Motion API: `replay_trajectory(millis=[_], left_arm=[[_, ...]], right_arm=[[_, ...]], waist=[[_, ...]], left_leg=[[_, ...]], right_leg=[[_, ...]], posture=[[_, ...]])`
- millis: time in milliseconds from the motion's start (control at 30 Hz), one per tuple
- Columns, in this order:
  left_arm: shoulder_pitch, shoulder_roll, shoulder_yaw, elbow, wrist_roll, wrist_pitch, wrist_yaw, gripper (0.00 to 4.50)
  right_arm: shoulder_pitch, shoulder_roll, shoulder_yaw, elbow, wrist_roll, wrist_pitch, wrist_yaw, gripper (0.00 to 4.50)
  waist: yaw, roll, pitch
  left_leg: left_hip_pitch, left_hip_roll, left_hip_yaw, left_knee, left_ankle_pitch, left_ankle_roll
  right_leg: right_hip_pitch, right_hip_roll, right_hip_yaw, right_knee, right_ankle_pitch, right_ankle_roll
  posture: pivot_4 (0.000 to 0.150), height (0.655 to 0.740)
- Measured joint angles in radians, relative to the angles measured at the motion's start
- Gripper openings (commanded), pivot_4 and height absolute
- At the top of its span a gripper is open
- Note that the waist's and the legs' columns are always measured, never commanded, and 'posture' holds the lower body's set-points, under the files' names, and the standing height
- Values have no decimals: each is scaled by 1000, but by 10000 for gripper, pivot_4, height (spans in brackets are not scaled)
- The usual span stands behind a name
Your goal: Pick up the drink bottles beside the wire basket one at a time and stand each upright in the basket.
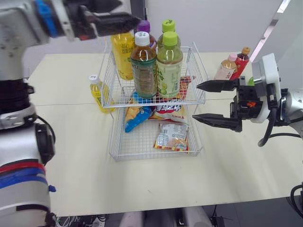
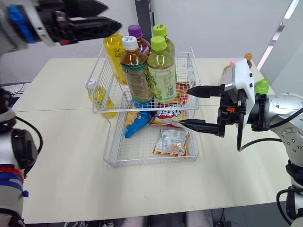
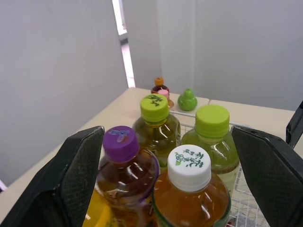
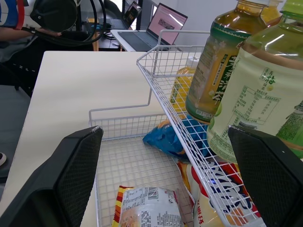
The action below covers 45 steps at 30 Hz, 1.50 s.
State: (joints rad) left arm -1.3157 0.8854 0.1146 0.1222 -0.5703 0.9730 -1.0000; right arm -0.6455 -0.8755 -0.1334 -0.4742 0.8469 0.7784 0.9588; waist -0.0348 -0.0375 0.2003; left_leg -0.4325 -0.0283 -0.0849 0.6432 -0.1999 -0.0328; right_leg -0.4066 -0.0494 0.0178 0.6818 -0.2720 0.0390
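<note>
The white two-tier wire basket (image 1: pixel 200 97) stands mid-table. Its upper tier holds several upright bottles: a yellow one (image 1: pixel 122 53), a purple-capped one (image 3: pixel 122 142), a white-capped brown tea (image 1: pixel 143 66) and two green teas (image 1: pixel 169 66). My left gripper (image 1: pixel 120 13) hovers open above and left of their caps, holding nothing. My right gripper (image 1: pixel 196 101) is open just right of the basket at upper-tier height, empty. A small yellow bottle (image 1: pixel 96 92) stands on the table at the basket's left. Pink-capped (image 1: pixel 226 67) and orange-capped (image 1: pixel 242 59) bottles stand at the far right.
Snack packets (image 1: pixel 171 136) and a blue packet (image 1: pixel 137 118) lie in the basket's lower tier. A small green-topped item (image 3: pixel 187 99) sits by the far-right bottles. In the right wrist view, a laptop (image 4: pixel 151 28) sits beyond the table.
</note>
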Motion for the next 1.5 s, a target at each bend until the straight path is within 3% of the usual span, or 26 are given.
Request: replay_trajectory(millis=[167, 467, 633, 867, 1133, 1500], left_arm=[[107, 92, 87, -38, 22, -9, 70, 44564], [416, 160, 270, -84, 59, -68, 187, 44564], [687, 153, 399, -135, 63, -123, 195, 44564], [898, 88, 473, -185, 67, -224, 210, 44564], [961, 7, 450, -247, 64, -279, 255, 44564], [961, 5, 402, -248, 64, -309, 271, 44564]], right_arm=[[-6, 3, 7, 15, -3, -7, 9, 45000], [-38, 23, 50, 50, -17, -30, 43, 45000], [-46, 33, 59, 65, -38, -36, 43, 45000], [-50, 46, 67, 78, -75, -59, 37, 45000], [-14, 45, 72, 69, -114, -70, 11, 45000], [78, 57, 1, -82, -40, -5, -116, 45000]], waist=[[1, 0, 0], [0, 0, 0], [3, 0, 0], [8, 0, 0], [8, 0, 0], [7, 0, 0]], left_leg=[[1, 0, 0, 0, 0, 0], [1, 1, 0, 0, 0, 0], [1, 1, 1, 0, 0, 0], [1, 1, 1, 0, 0, 0], [1, 1, 0, 0, 0, 0], [1, 1, 1, 0, 0, 0]], right_leg=[[0, 0, 0, 1, 0, 0], [0, 0, 0, 0, 0, 0], [0, -4, 1, 0, 0, 0], [0, -4, 0, -1, 0, -1], [0, -4, 0, -1, 0, -1], [0, -4, 0, -1, 0, -1]], posture=[[1500, 7359], [1500, 7359], [1500, 7359], [1500, 7359], [1500, 7359], [1500, 7359]])
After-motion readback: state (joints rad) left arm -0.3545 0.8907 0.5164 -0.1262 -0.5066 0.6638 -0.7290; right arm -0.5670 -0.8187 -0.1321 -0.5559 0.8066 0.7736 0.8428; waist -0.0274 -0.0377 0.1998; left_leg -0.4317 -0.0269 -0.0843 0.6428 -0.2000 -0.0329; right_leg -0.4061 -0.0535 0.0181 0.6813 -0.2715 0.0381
